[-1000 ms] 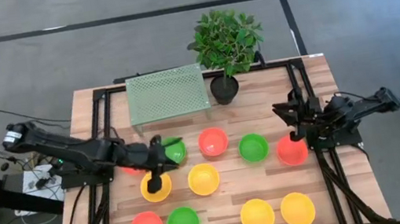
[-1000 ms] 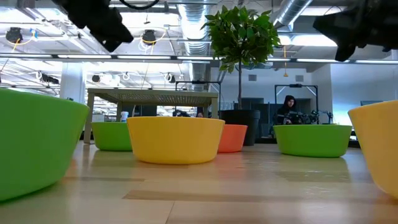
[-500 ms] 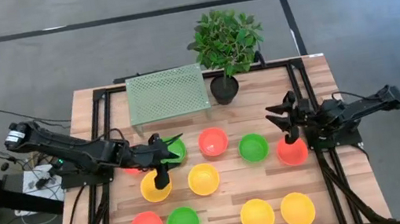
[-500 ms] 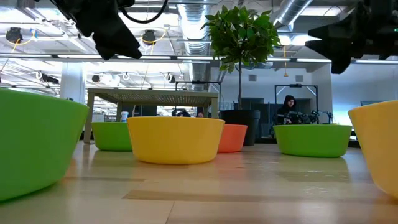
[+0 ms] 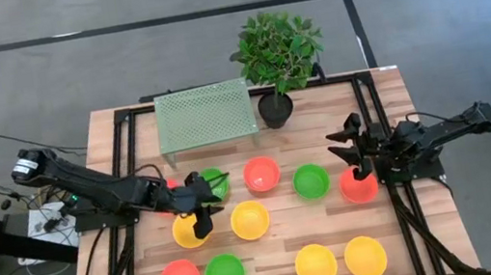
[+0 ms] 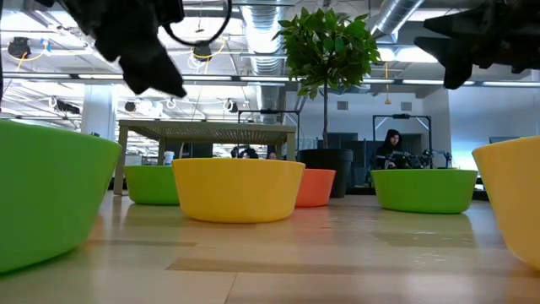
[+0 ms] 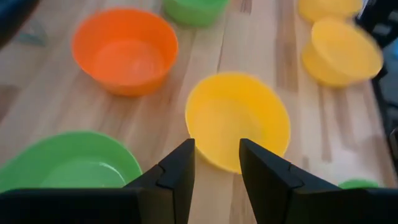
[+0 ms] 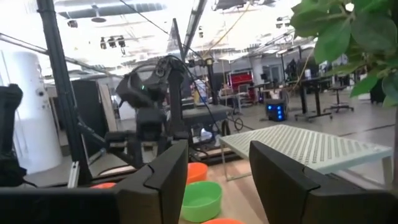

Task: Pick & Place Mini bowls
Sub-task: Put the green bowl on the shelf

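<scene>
Several mini bowls in red-orange, green and yellow stand on their bases on the wooden table [image 5: 384,87]. My left gripper [image 5: 200,212] is open and hovers over the left-middle area, above the rim of a yellow bowl [image 5: 189,231] and beside a green bowl [image 5: 216,183]. In the left wrist view its fingers [image 7: 216,180] frame another yellow bowl [image 7: 239,121], with an orange bowl [image 7: 124,56] beyond. My right gripper [image 5: 355,150] is open and raised over a red bowl [image 5: 358,186] near the right edge; its wrist view [image 8: 217,186] looks level across the table.
A green perforated rack [image 5: 205,114] and a potted plant [image 5: 274,55] stand at the far edge. Black frame rails [image 5: 123,165] run along both sides. Bowls [image 5: 315,266] line the near edge. A person [image 6: 392,148] sits far behind the table.
My left gripper has come down a little and shifted slightly toward the table's right over the yellow bowl, opening wider. My right gripper has reached a short way toward the table's left above the red bowl. No bowl has moved.
</scene>
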